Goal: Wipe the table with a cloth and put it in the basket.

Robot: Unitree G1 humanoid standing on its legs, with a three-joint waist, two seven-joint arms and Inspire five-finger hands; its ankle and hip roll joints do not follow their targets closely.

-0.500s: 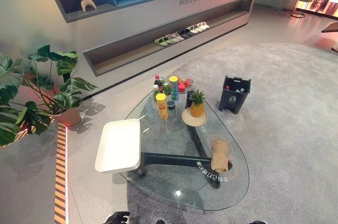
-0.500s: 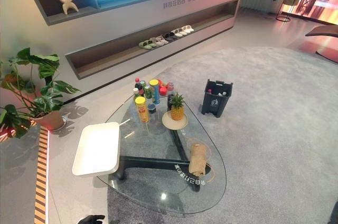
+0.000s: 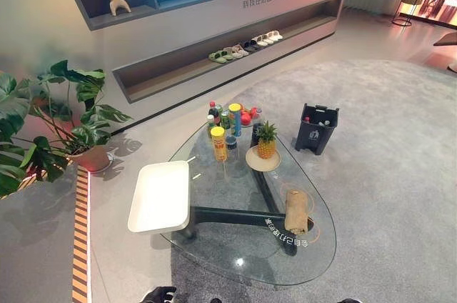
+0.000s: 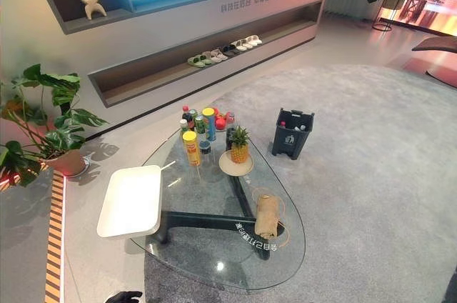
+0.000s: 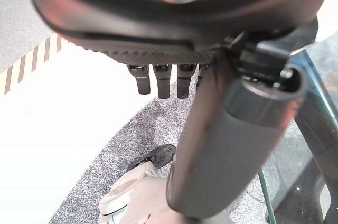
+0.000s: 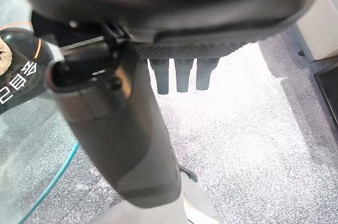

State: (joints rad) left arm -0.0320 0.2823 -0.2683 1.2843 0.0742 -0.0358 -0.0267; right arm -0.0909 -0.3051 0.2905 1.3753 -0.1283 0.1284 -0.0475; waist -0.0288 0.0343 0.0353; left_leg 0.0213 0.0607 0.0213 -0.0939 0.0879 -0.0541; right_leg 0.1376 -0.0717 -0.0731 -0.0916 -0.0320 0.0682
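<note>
Cloth — beige, rolled into a short bundle — lies on the near right part of the glass table in the left eye view, and no hand touches it. On the same top stand a pineapple on a round plate, a yellow can and, at the far end, a cluster of bottles. A white tray rests over the table's left edge. The basket, dark and open-topped, stands on the grey carpet beyond the table's far right side, well apart from the cloth. The left hand shows at the bottom edge, short of the table.

The right eye view gives the same layout: the cloth sits above the table's dark base, with the pineapple beyond it and the basket further back to the right. A potted plant stands on the left, and a row of shoes lines the low wall shelf.

In the left wrist view the left hand's fingers hang straight in a row with the thumb stretched out — released, holding nothing. Carpet lies past them, and the table's glass edge shows beside the thumb.

In the right wrist view the right hand is likewise relaxed, with its fingers straight and empty over the carpet and the glass top next to its thumb.
</note>
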